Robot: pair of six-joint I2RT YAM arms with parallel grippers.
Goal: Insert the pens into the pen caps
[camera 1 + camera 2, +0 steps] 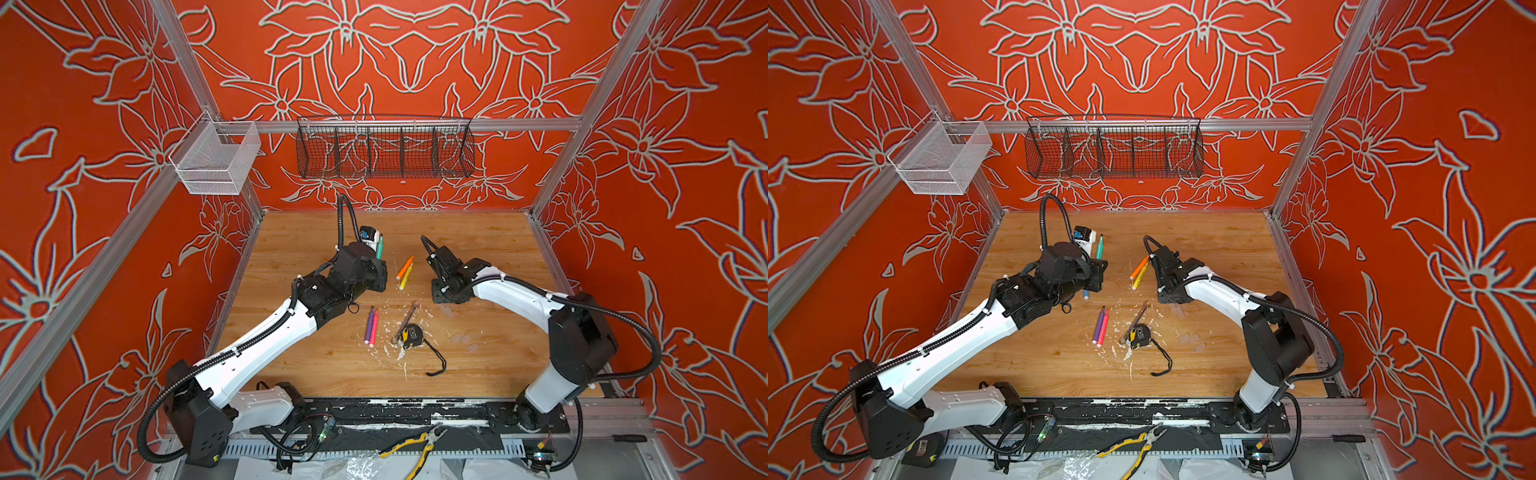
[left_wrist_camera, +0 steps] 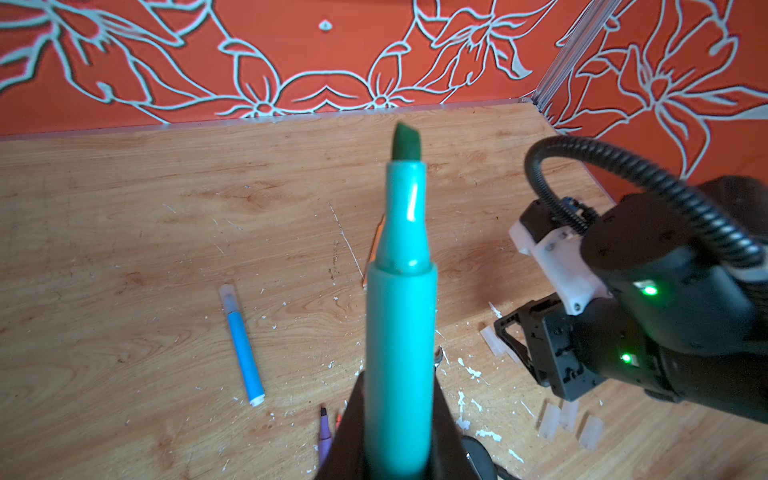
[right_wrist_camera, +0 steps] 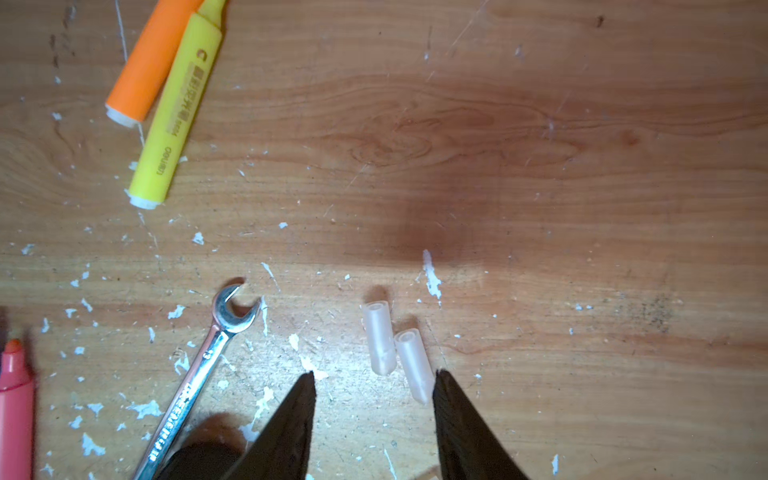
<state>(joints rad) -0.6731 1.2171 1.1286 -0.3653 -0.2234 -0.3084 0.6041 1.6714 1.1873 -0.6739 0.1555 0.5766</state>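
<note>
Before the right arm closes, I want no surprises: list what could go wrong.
Two clear caps lie side by side, apparently touching, just ahead of the right gripper's open jaws; closing may pinch both or flick one away.
The green pen, clamped in the left gripper's jaws, has a bare tip; a tilted cap could jam or smear.
The wrench lies nearby; a sideways sweep may nudge it.

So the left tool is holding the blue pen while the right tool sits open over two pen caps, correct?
Not quite: the left tool holds the green pen, per the left wrist view; the blue pen lies on the table. The rest stands.
</note>
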